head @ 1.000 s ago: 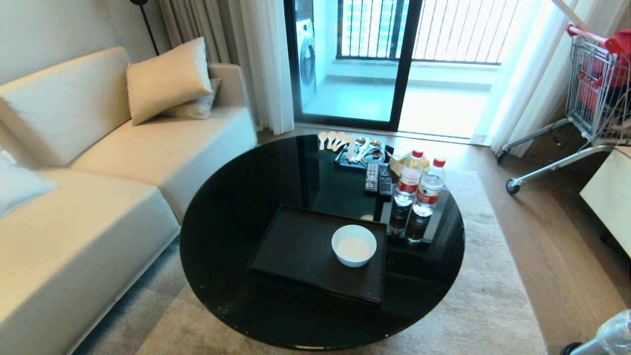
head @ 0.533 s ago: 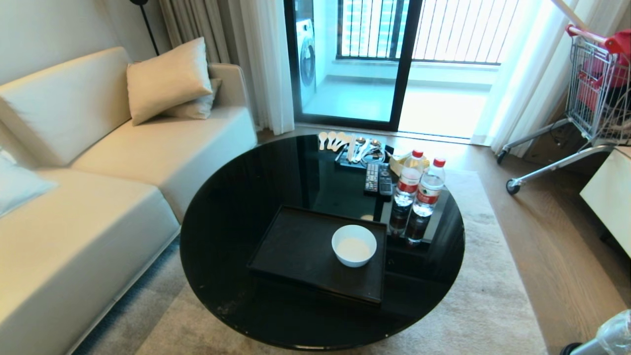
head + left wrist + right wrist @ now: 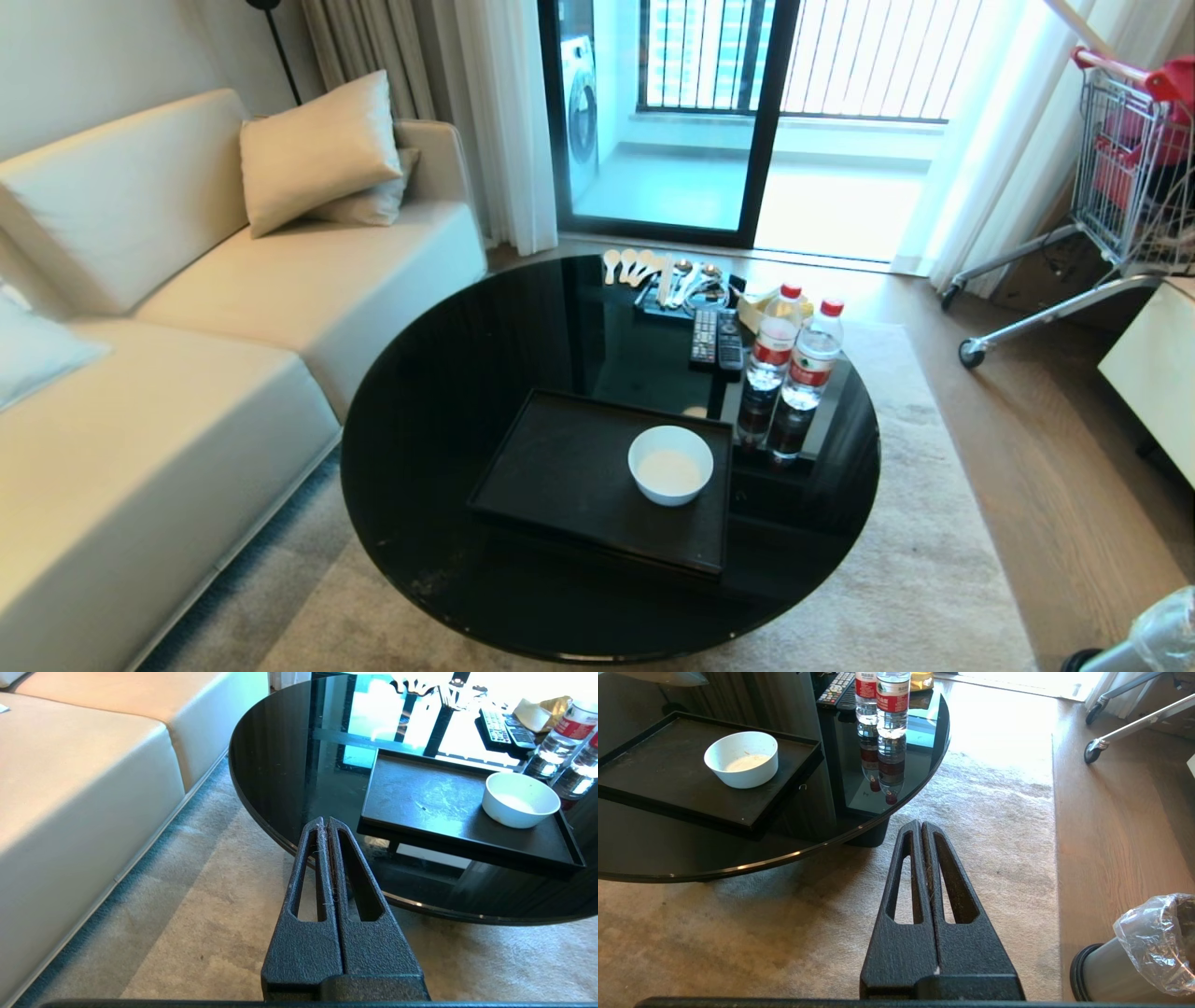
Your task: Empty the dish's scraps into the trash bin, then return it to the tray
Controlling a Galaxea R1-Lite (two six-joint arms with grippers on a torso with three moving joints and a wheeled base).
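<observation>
The dish (image 3: 670, 464), a plain white glazed bowl, sits on the right part of the matte black tray (image 3: 560, 476) on the glossy round surface (image 3: 448, 392); I see no orange scraps inside. Both arms hang low over the carpet, jaws pressed together and empty. My right gripper (image 3: 921, 828) lies nearer the dish and the bag-lined steel bin (image 3: 1134, 961).

Trash bin (image 3: 1144, 644) cut off at head-view corner; shopping cart (image 3: 1120, 177) cropped at edge; both arms outside head view.
</observation>
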